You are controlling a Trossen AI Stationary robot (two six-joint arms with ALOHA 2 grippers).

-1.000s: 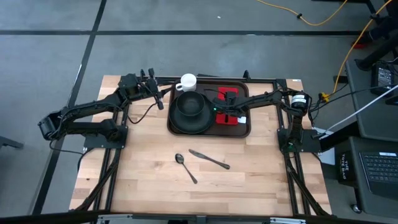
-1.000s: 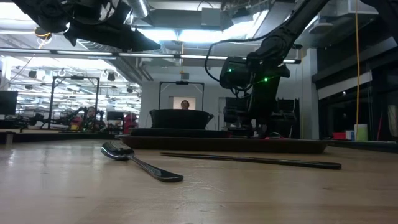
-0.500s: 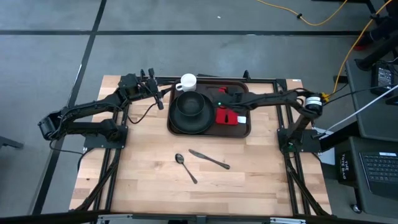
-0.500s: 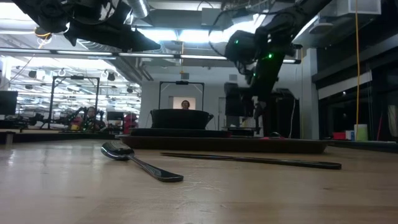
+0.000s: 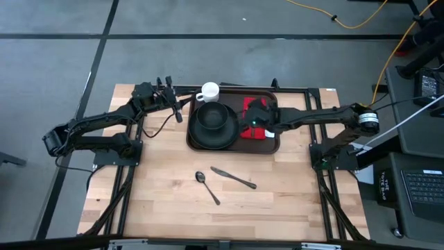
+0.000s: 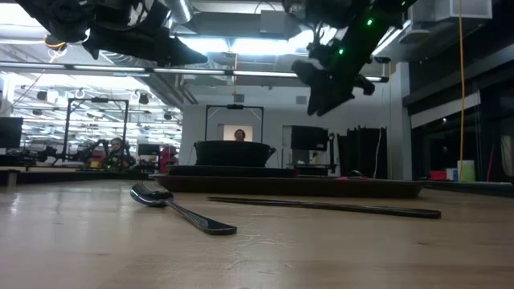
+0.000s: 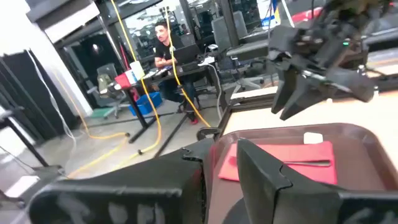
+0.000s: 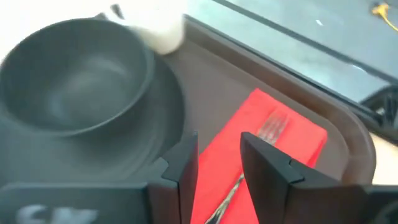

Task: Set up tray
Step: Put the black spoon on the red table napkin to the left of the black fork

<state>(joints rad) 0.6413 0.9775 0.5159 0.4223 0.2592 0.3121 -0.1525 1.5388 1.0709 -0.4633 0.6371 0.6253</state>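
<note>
The left tool (image 5: 182,110) waited off the tray's left end, above the far-left part of the tabletop (image 5: 166,208), near the white mug (image 5: 209,91). Whether its fingers were open or shut could not be told, and it held nothing that could be seen.

The tray (image 5: 274,142) lay at the far middle of the tabletop. On its left part sat a round black plate (image 5: 196,139) carrying a dark bowl (image 5: 211,118). The white mug stood at the tray's far left corner; whether it was inside the rim or just outside could not be told. On the tray's right part lay a red napkin (image 8: 273,155) with a fork (image 8: 268,129) resting on it, as the right wrist view showed. So the plate, bowl, napkin and fork appeared to be in place.

The right tool (image 5: 258,119) hung above the napkin, well clear of the tray in the low view, its fingers parted with nothing between them.

Nearer the front, on the bare tabletop, a spoon (image 5: 206,185) and a knife (image 5: 233,178) lay just beside each other, apart from the tray. Judging by that, these two pieces were what remained to be moved, so the setting looked more than half done.
</note>
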